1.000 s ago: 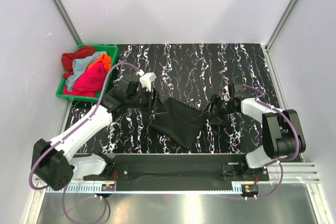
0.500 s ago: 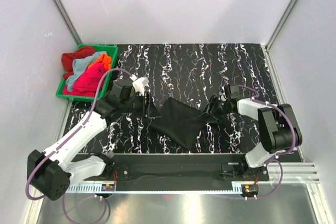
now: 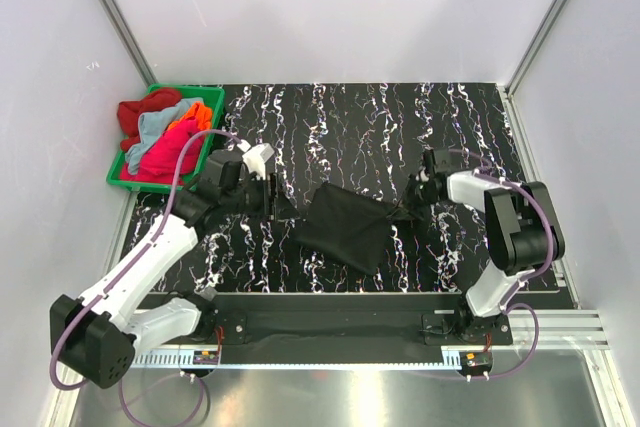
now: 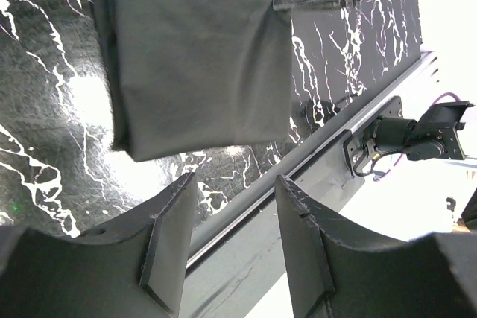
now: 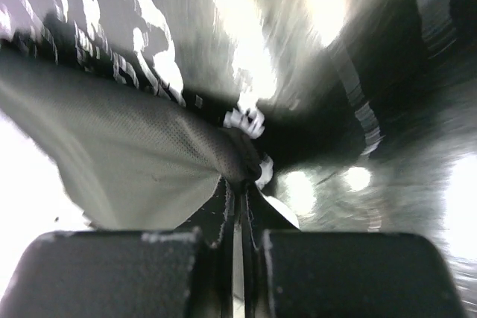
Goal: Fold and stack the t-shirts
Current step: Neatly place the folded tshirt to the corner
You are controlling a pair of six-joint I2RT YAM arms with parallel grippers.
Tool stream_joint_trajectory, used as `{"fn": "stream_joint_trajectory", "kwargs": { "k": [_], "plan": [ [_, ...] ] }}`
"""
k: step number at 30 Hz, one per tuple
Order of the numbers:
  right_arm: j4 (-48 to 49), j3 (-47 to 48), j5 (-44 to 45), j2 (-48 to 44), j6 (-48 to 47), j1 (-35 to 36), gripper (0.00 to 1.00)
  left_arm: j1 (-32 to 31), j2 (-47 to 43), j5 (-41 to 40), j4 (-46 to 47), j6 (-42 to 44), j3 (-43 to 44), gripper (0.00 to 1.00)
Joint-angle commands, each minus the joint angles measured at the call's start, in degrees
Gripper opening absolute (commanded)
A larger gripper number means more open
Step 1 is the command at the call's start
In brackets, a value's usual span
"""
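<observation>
Pinching arm: right gripper (image 5: pixel 238 184) reaches low, squeezed tight on the right corner of the black t-shirt (image 3: pixel 345 227).
Left arm: left gripper (image 4: pixel 231 221) hangs with its fingers apart, near the shirt's left edge, holding nothing.
Other shirts: colored t-shirts (image 3: pixel 165 142) piled in the green bin (image 3: pixel 140 185).

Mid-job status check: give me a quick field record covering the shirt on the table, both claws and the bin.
black t-shirt: partly folded, lying on the table between the arms
right claw: shut on the black t-shirt's right edge
left claw: open, empty, just short of the shirt's left edge
green bin: far left corner of the table
other t-shirts: red, light blue, orange and magenta, heaped unfolded in the bin
stack: none visible yet
</observation>
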Motion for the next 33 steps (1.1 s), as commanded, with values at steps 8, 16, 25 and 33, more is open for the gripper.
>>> {"fn": "stream_joint_trajectory", "kwargs": {
  "k": [8, 16, 25, 33],
  "plan": [
    [-15.37, 25.24, 19.81, 8.74, -12.69, -12.22, 0.0, 0.73, -6.32, -2.33, 2.9, 2.31, -5.44, 0.51],
    [-21.17, 55.72, 30.96, 26.77, -24.82, -17.33, 0.0, 1.17, -6.77, -0.31, 7.92, 0.28, -10.18, 0.51],
    [-20.47, 80.77, 40.55, 43.29, -33.0, -20.23, 0.0, 1.52, -0.27, 1.01, 10.9, -0.42, -8.17, 0.5],
    [-19.6, 103.74, 43.46, 57.54, -37.75, -21.73, 0.0, 1.61, 5.45, 1.45, 11.96, -0.07, -6.85, 0.49]
  ]
}}
